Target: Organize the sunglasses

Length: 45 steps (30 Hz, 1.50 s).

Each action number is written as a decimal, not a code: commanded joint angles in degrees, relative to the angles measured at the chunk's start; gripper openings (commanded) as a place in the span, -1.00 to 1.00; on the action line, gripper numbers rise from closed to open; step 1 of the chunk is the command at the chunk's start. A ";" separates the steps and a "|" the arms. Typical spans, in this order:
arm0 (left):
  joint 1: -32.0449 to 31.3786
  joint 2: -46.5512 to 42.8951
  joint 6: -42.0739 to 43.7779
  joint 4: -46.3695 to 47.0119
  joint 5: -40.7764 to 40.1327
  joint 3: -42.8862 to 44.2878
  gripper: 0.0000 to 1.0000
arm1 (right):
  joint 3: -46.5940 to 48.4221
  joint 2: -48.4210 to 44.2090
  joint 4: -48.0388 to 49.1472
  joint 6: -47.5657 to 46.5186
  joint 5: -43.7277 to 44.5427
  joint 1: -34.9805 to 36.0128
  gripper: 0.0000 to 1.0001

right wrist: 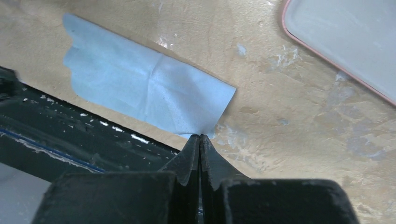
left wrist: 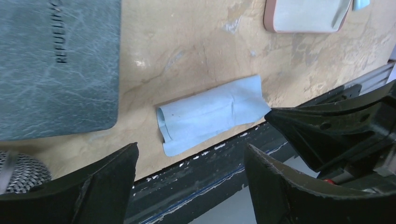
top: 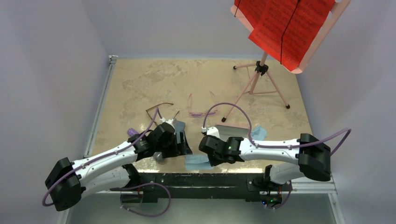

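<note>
The dark brown sunglasses (top: 159,111) and the translucent pink-purple sunglasses (top: 201,106) lie open on the tan table, beyond both grippers. My left gripper (top: 181,145) (left wrist: 191,161) is open and empty, low over the table's near edge. A blue-grey case (left wrist: 51,65) is beyond it. My right gripper (top: 205,156) (right wrist: 200,138) is shut, and its tips pinch a corner of a light blue cloth (right wrist: 144,88) that lies flat at the near edge. The cloth also shows in the left wrist view (left wrist: 210,114). No sunglasses show in either wrist view.
A pink case (right wrist: 345,42) (left wrist: 303,14) lies right of the cloth, with a second light blue cloth (top: 258,134) beside it. A music stand (top: 261,84) with red sheets stands at the back right. The black table rail (left wrist: 210,163) runs just below the cloth.
</note>
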 commanded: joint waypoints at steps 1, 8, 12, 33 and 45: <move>-1.69 2.66 -1.21 4.31 3.80 -0.60 0.66 | -0.46 -1.14 3.38 -1.86 -1.73 -0.05 -1.00; -4.30 6.24 -3.65 5.69 3.75 -1.08 0.48 | -3.06 -1.22 2.94 -0.46 -2.60 -0.31 -1.00; -5.54 8.58 -4.59 7.17 4.39 -0.30 0.33 | -4.17 -1.66 5.26 -0.14 -4.73 -0.31 -1.00; -8.65 17.62 -9.86 6.35 1.18 4.83 -0.18 | -6.11 -1.97 9.90 2.06 -6.88 -0.31 -1.00; -8.65 19.44 -8.10 5.70 -3.12 8.49 -0.18 | -4.59 -6.59 4.61 3.32 -1.09 -0.43 -1.00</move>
